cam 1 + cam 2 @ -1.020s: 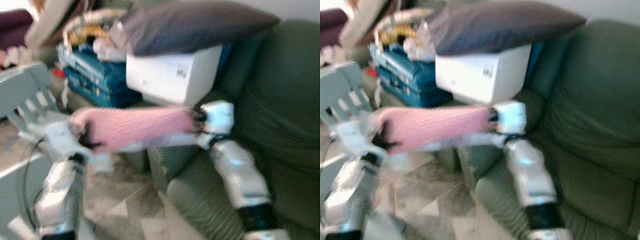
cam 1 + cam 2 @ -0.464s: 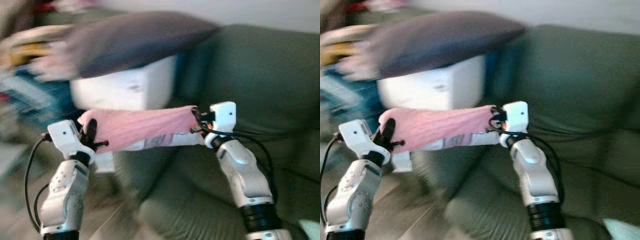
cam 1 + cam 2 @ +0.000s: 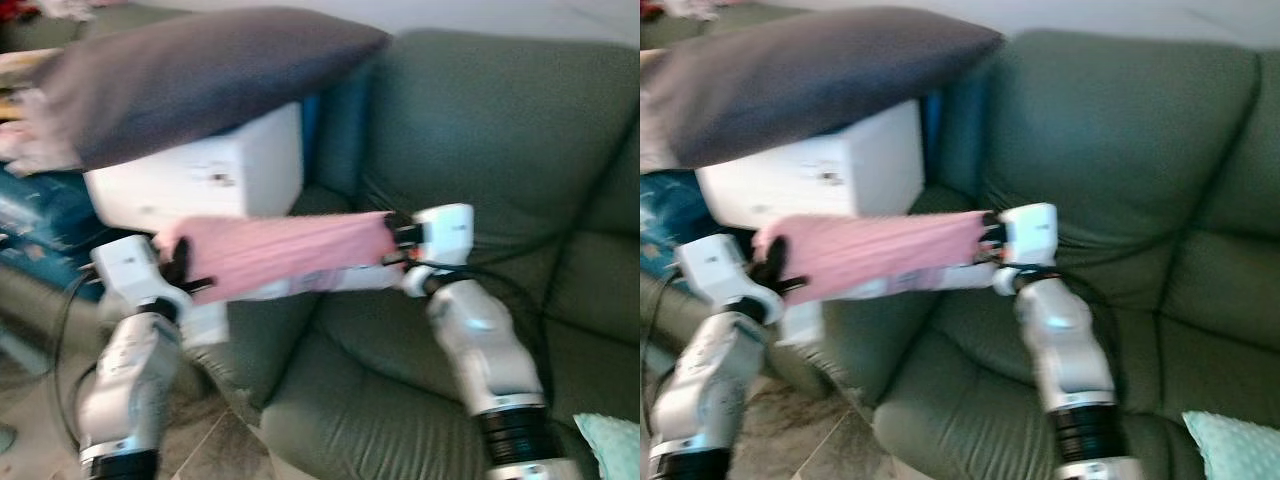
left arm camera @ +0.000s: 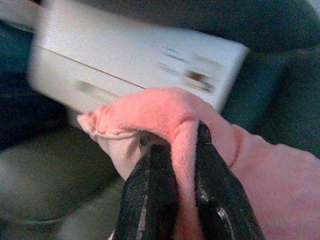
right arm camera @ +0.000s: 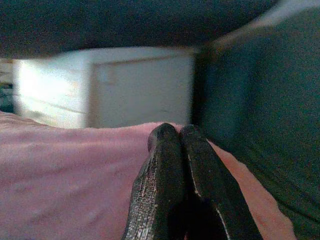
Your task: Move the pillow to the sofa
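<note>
A pink pillow hangs stretched between my two grippers, held in the air over the arm of the green sofa. My left gripper is shut on the pillow's left end; in the left wrist view its fingers pinch a fold of the pink fabric. My right gripper is shut on the pillow's right end, its fingers pressed together over the pink cloth. The sofa seat lies below and to the right of the pillow.
A white box stands on the sofa's left end with a large grey cushion on top. Blue boxes sit further left. A light teal cushion lies at the lower right. Tiled floor shows at lower left.
The camera has swung right, so the sofa back now fills more of the picture and the blue boxes have slid off to the left. Both grippers still hold the pillow.
</note>
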Controlling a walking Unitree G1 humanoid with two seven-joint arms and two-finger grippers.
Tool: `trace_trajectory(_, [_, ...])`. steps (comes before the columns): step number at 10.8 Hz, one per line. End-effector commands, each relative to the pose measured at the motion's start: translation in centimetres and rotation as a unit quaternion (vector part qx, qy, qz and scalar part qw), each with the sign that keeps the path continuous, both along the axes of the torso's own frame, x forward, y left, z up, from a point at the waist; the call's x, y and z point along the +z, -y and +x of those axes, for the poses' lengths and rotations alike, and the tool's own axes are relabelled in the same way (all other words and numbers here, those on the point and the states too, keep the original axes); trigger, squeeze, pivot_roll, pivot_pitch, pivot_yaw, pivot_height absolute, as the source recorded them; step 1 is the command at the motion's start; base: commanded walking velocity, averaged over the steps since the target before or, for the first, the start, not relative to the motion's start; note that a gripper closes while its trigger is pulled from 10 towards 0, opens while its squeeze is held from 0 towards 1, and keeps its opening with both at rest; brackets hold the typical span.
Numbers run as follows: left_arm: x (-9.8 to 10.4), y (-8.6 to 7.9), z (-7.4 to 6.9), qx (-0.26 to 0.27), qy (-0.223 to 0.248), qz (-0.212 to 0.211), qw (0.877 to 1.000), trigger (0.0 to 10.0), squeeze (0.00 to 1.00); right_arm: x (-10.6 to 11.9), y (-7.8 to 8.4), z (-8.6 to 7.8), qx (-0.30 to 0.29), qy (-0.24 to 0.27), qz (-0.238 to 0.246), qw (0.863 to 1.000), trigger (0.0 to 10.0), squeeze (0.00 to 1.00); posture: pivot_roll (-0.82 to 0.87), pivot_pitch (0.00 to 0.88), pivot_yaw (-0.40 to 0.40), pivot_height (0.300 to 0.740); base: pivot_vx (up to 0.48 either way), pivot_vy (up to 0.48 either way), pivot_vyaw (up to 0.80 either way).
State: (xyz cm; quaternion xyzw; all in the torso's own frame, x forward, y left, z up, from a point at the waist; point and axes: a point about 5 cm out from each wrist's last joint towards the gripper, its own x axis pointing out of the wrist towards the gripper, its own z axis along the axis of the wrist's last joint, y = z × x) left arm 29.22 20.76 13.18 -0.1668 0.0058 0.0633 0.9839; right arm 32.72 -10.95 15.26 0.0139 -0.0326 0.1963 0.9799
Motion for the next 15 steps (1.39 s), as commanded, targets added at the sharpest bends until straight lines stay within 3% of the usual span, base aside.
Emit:
trace_trajectory(1, [0.2, -0.7, 0.0, 0.013, -0.002, 0.005, 1.0, 10.0, 0.0, 1.1, 0.3, 0.2, -0.007, 0.022, 0.001, 1.0, 10.0, 0.0, -0.25, 0.0, 0.062, 0.74, 0.0, 0.0, 0.0])
trace_trajectory(3, [0.2, -0.7, 0.0, 0.013, -0.003, 0.005, 1.0, 10.0, 0.0, 1.0, 0.4, 0.2, -0.007, 0.02, 0.001, 1.0, 10.0, 0.0, -0.25, 0.0, 0.061, 0.74, 0.0, 0.407, 0.0])
trace_trajectory(6, [0.0, -0.8, -0.2, 0.016, -0.01, 0.004, 1.0, 10.0, 0.0, 1.0, 0.3, 0.1, -0.006, 0.019, 0.0, 1.0, 10.0, 0.0, -0.25, 0.0, 0.059, 0.74, 0.0, 0.0, 0.0])
trace_trajectory(11, [-0.4, -0.5, -0.2, -0.004, -0.026, 0.012, 1.0, 10.0, 0.0, 1.0, 0.3, 0.1, -0.008, 0.018, 0.001, 1.0, 10.0, 0.0, -0.25, 0.0, 0.061, 0.74, 0.0, 0.48, 0.0])
trace_trajectory(15, [-0.5, 0.6, -0.2, -0.029, -0.03, 0.013, 0.999, 10.0, 0.0, 0.9, 0.3, 0.2, -0.009, 0.016, 0.0, 1.0, 10.0, 0.0, -0.24, 0.0, 0.059, 0.74, 0.0, 0.0, 0.0])
